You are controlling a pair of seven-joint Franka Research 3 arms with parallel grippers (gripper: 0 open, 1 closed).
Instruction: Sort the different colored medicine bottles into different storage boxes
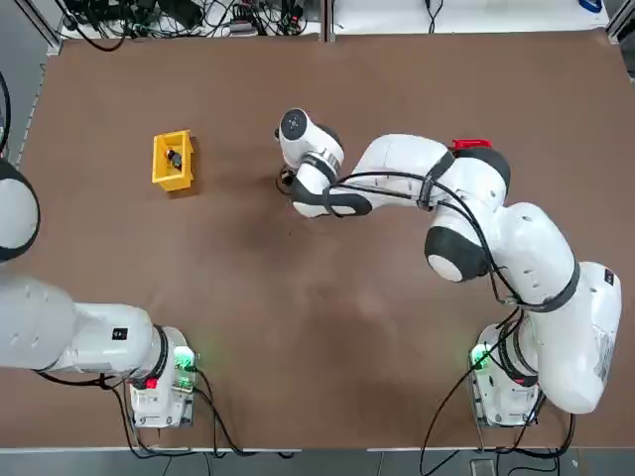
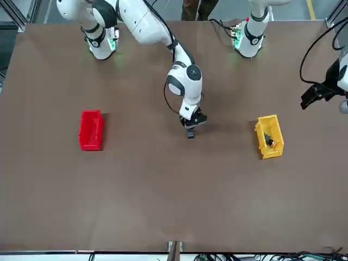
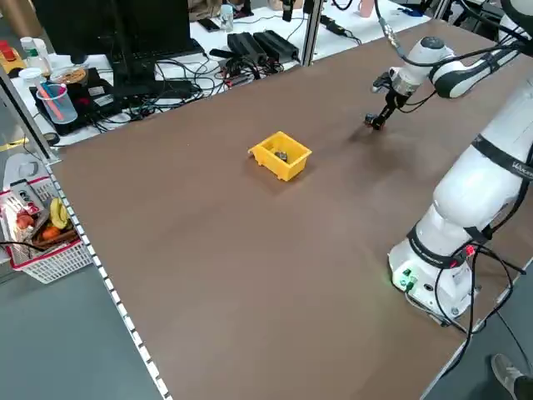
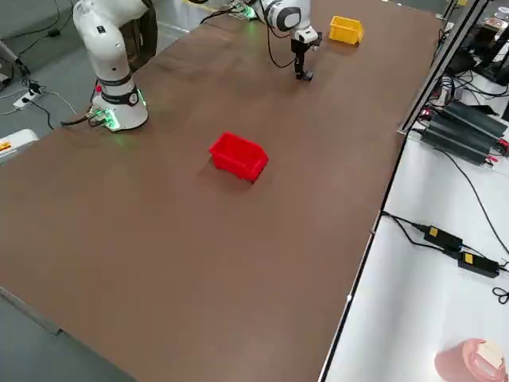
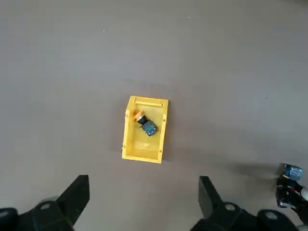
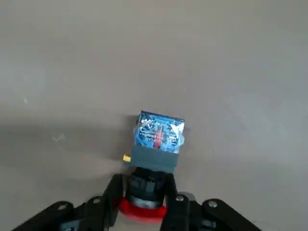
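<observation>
**Right hand pinches the red-capped bottle near mid-surface**

Your right hand [image 2: 191, 130] reaches out over the middle of the surface, somewhat toward the far edge from the robot's bases. Its fingers [image 6: 111, 195] are drawn narrow around the red-capped bottle [image 6: 155, 149], clamping it at the dark collar just above the red cap. In the right wrist view the bottle's blue-grey blocky end projects out past the fingertips, over bare brown surface [image 1: 327, 327]. From the front and side views you cannot tell whether the bottle touches the surface or sits just above it.

The orange-ended bottle [image 5: 144, 123] lies on its side inside the yellow bin [image 5: 127, 140], which sits toward the left edge of the surface, at about the same depth as the right hand and well apart from it.

The red bin [image 2: 90, 130] stands toward the right edge, partly hidden under the right arm's elbow in the top view. The held bottle lies between the two bins, well clear of both.

Your left hand [image 5: 144, 202] hangs high above the yellow bin with its fingers spread wide, holding nothing.
</observation>
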